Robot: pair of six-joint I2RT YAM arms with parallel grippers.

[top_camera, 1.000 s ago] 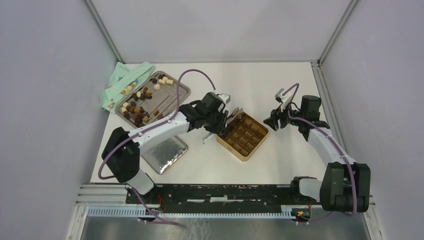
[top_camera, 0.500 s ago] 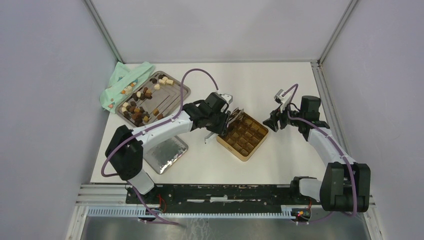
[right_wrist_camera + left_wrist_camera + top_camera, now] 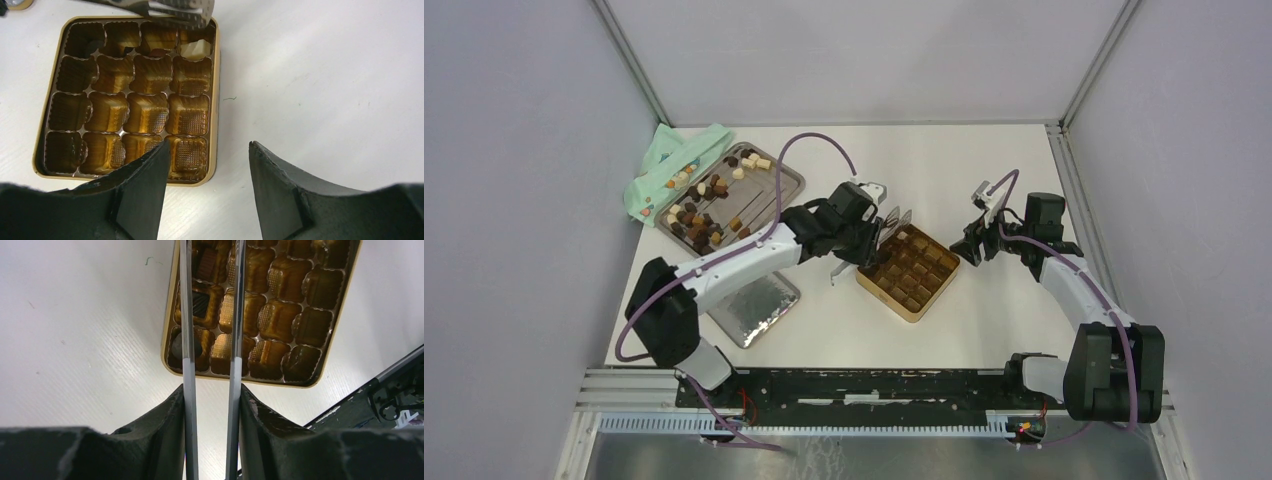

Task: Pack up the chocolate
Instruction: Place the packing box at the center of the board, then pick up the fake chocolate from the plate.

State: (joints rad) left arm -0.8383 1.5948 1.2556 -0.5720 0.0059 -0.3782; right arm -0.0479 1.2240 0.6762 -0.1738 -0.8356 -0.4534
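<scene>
The gold tin (image 3: 939,293) sits mid-table with its moulded cells facing up. My left gripper (image 3: 876,236) is shut on metal tongs (image 3: 186,315), whose two blades stand apart over the tin's left cells with nothing between them. Dark chocolate (image 3: 201,305) lies in cells under the blades, and a cream-white piece (image 3: 196,49) lies in a corner cell below the tong tips (image 3: 170,9). More chocolate (image 3: 704,215) is scattered on the metal tray (image 3: 789,180) at the back left. Right of the tin, my right gripper (image 3: 972,243) hangs open and empty, just off the tin's rim (image 3: 216,100).
A mint-green bag (image 3: 664,165) lies against the far-left side of the chocolate tray. A second, bare metal tray (image 3: 759,305) rests near the left arm's base. Grey walls enclose the table on three sides.
The tong blades have spread a little wider and the left gripper has stayed about where it was. The right arm has not moved.
</scene>
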